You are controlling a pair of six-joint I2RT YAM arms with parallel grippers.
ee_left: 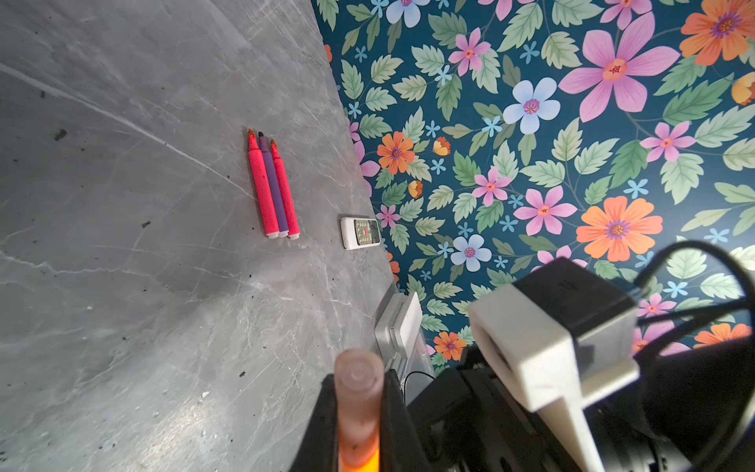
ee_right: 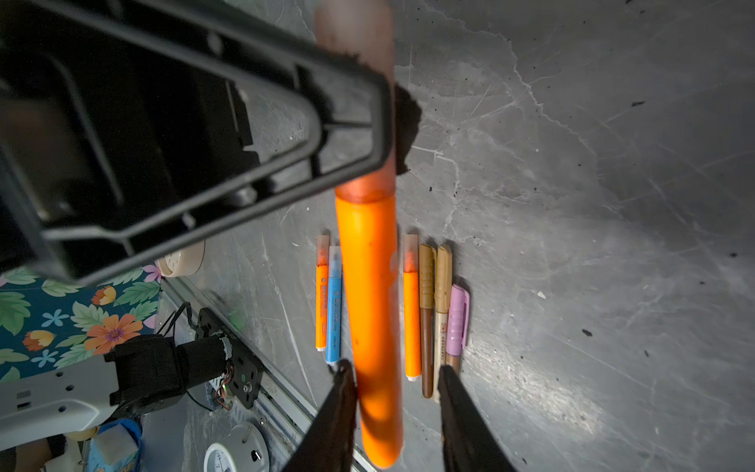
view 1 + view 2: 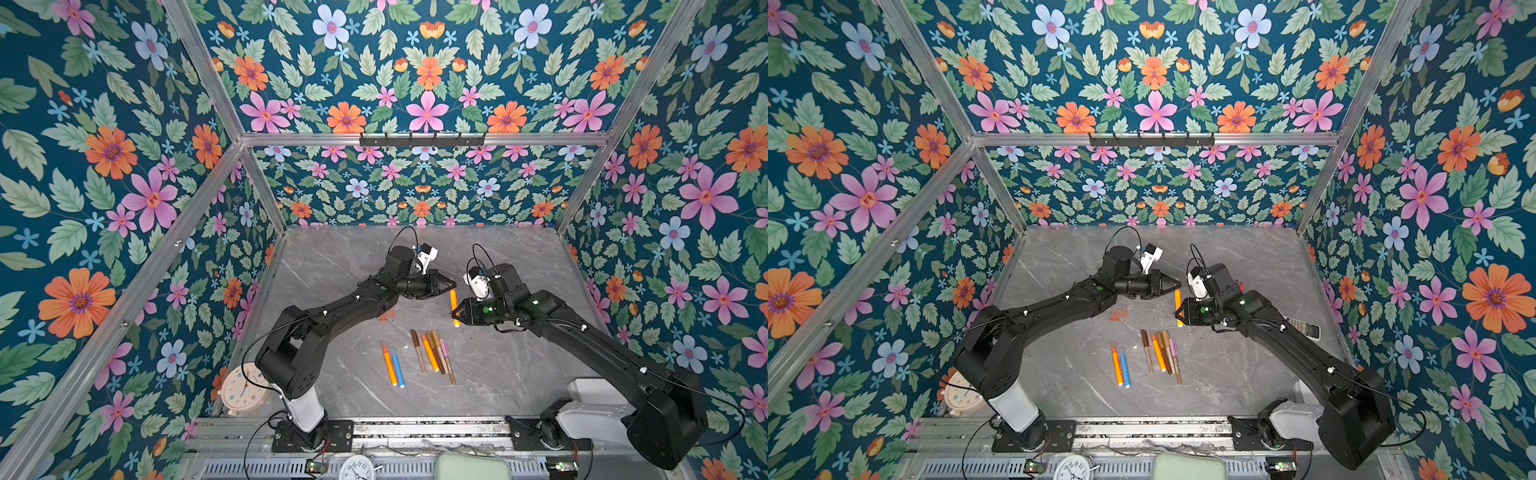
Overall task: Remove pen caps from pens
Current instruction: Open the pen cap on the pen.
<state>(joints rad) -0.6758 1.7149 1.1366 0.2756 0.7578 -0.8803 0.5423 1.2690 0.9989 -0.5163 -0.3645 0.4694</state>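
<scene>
We see the orange pen (image 3: pixel 454 301) held clear of the grey desk (image 3: pixel 332 266), stretched between the two arms, and we place everything else from it. Its translucent cap (image 1: pixel 358 392) sits on the end toward the back wall. The left fingers (image 1: pixel 394 421) are pinching that cap from both sides. The right fingers (image 2: pixel 337 412) are spread to either side of the barrel's bare end. One lies close against the barrel, though we cannot tell whether it touches, and the other stands clear, with desk showing in the gap.

Nearer the arm bases than the orange pen, a row of five capped pens (image 3: pixel 434 353) lies side by side on the desk. We make out brown, orange and tan-gold barrels and, at the right arm's end of the row, one with a pink cap. A pair of capped pens (image 3: pixel 392 365), one orange and one blue, lies touching on the left arm's side of that row, farther from the orange pen.

Two loose caps (image 3: pixel 1119 313), translucent orange-red, rest on the desk on the left arm's side of the orange pen, just beside the left forearm.

In the left wrist view, past the orange pen's capped end, three uncapped pens (image 1: pixel 273 188) lie touching with bare tips, two pink-red with a purple one between. A white remote control (image 1: pixel 361 232) lies just beside them, near the flowered wall.

A round cream clock (image 3: pixel 243 388) stands by the left arm's base, well apart from the orange pen
</scene>
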